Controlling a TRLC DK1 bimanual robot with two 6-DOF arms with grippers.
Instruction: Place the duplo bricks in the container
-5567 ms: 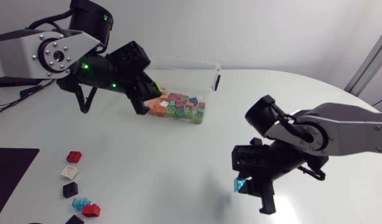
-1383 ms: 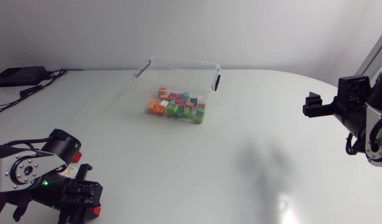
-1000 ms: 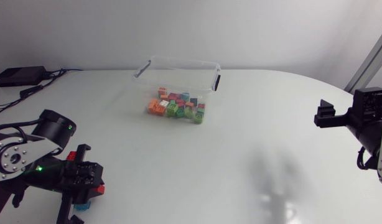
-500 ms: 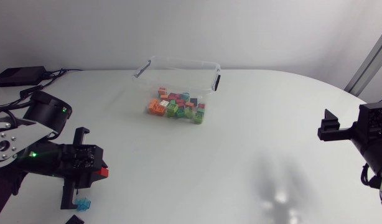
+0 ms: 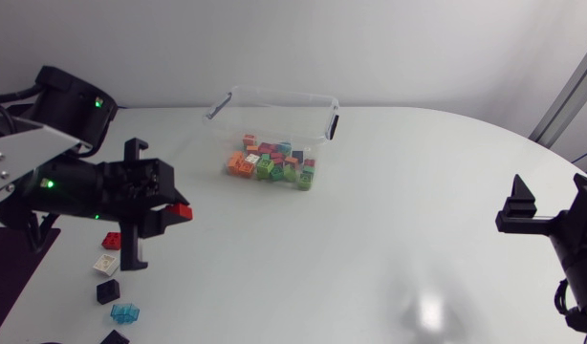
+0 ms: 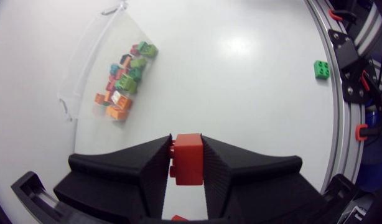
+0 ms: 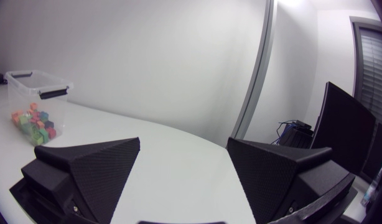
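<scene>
Left claw clamped on red brick, container well ahead; right claw apart.

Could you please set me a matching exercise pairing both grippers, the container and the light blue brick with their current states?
1. left gripper
2. right gripper
3. container
4. light blue brick

A. loose on the table
B. shut on a red brick
C. open, holding nothing
D. holds a pile of coloured bricks

Pairs: 1-B, 2-C, 3-D, 4-A.
</scene>
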